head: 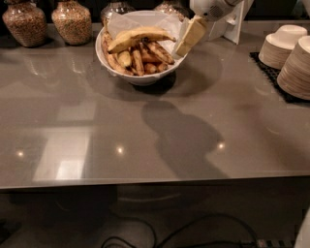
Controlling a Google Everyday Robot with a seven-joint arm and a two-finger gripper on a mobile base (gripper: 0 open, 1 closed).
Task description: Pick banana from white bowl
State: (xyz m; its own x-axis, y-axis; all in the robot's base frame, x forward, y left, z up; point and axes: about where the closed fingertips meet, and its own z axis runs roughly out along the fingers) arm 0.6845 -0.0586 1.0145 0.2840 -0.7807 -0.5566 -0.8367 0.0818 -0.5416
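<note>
Bowl (140,77): white and round, standing on the grey counter (72,121); every place below is given from it.
Paper (120,22): white lining, rising above the bowl's back rim.
Banana (138,36): long and yellow with brown marks, lying on top of the heap inside the bowl. It runs from the left of the bowl to the right, and its dark tip points at the right rim.
Small bananas (140,60): browner and streaked, packed under the banana in the front half of the bowl.
Gripper (183,46): pale cream, slanting down and left from the white arm (213,8). Its low end is at the bowl's right rim.
Gripper state: it is wide open; it grips nothing.
Banana to gripper: the banana's dark tip is just left of the gripper, near it. Whether the two touch is not clear.
Jars (71,19): two with brown filling, well to the left of the bowl. Two more (116,7) are behind it, partly hidden by the paper.
Beige bowls (295,60): two stacks far to the right of the bowl, on a black mat (264,63).
White stand (232,26): right of the bowl, behind the gripper.
Shadow (184,140): a dark shape on the counter, in front of the bowl and somewhat to the right.
Cables (193,232): dark, below the counter's front edge.
</note>
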